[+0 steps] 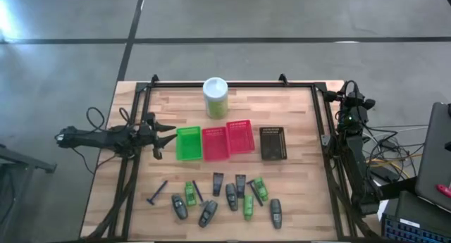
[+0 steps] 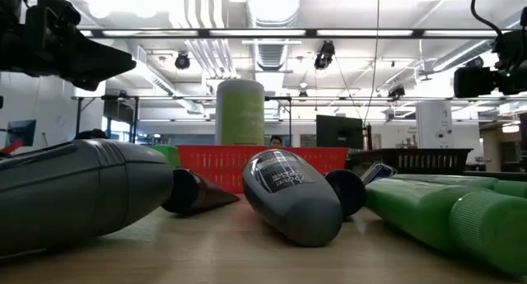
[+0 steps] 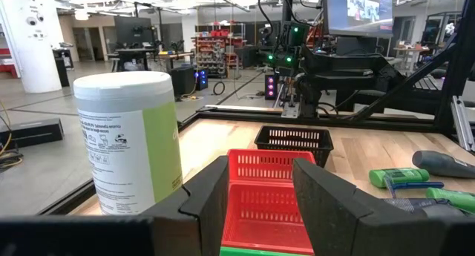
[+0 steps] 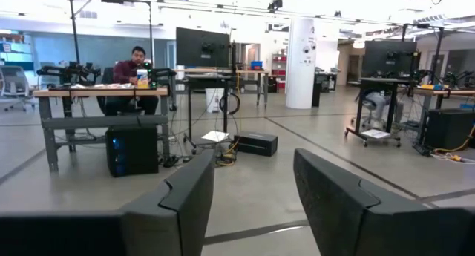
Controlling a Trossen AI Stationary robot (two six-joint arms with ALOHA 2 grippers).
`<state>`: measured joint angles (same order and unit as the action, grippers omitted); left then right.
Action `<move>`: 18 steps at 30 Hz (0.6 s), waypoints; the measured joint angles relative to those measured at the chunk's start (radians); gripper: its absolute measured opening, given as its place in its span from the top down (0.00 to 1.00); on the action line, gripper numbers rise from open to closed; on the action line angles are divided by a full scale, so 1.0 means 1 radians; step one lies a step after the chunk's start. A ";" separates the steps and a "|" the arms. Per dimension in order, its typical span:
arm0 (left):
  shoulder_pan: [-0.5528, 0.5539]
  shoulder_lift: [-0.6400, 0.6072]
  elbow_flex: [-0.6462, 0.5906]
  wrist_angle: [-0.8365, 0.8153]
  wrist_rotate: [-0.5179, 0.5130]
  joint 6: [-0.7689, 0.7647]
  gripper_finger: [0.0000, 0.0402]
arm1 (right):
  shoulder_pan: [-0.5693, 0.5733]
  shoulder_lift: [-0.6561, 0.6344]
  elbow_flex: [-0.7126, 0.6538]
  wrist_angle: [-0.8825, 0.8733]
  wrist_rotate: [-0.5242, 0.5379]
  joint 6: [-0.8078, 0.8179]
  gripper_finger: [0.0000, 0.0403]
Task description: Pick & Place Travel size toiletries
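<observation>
Left gripper (image 1: 171, 139) hovered over the table's left part, just beside the green basket (image 1: 188, 143), fingers parted with nothing between them; right gripper (image 1: 347, 95) sat folded at the table's right rear corner, off the work area. High view: the travel size toiletries (image 1: 218, 197) lay scattered along the near edge in front of the basket row, green tubes, grey bottles and black razors all loose, none in a basket. Red baskets (image 1: 227, 140) and the dark basket (image 1: 273, 143) stood in line, the canister (image 1: 215, 97) behind them. Low view: a grey bottle (image 2: 290, 193) and a green tube (image 2: 449, 206) lay flat on the wood, the left arm high at one corner. Left wrist view: own fingers (image 3: 215, 193) apart, framing a red basket, canister close alongside. Right wrist view: fingers (image 4: 187, 193) apart, empty, facing only the room, a person at a desk far off. Judged step: none picked yet, left arm holding still, right arm starting to move. Next move likely called for swinging toward the near edge and dropping onto one item. Items lay crowded, some touching, so an outer razor (image 1: 158, 192) looked easiest; open wood remained between baskets and items.
</observation>
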<state>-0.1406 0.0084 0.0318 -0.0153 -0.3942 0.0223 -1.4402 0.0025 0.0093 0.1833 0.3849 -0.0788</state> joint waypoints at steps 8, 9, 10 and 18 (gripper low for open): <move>0.000 0.000 0.000 0.000 0.000 0.000 0.61 | 0.002 0.000 0.000 0.016 -0.117 0.671 0.58; 0.000 0.000 0.000 0.000 0.000 0.000 0.61 | 0.002 0.001 0.000 0.008 -0.155 0.751 0.59; 0.000 0.000 0.000 0.000 0.000 0.000 0.61 | 0.002 0.003 0.000 0.001 -0.219 0.781 0.59; 0.000 0.000 0.000 0.000 0.000 0.000 0.61 | 0.006 0.005 0.000 0.132 -1.303 0.626 0.65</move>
<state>-0.1406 0.0084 0.0317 -0.0151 -0.3941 0.0221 -1.4346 0.0074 0.0093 0.3156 -0.9179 0.5471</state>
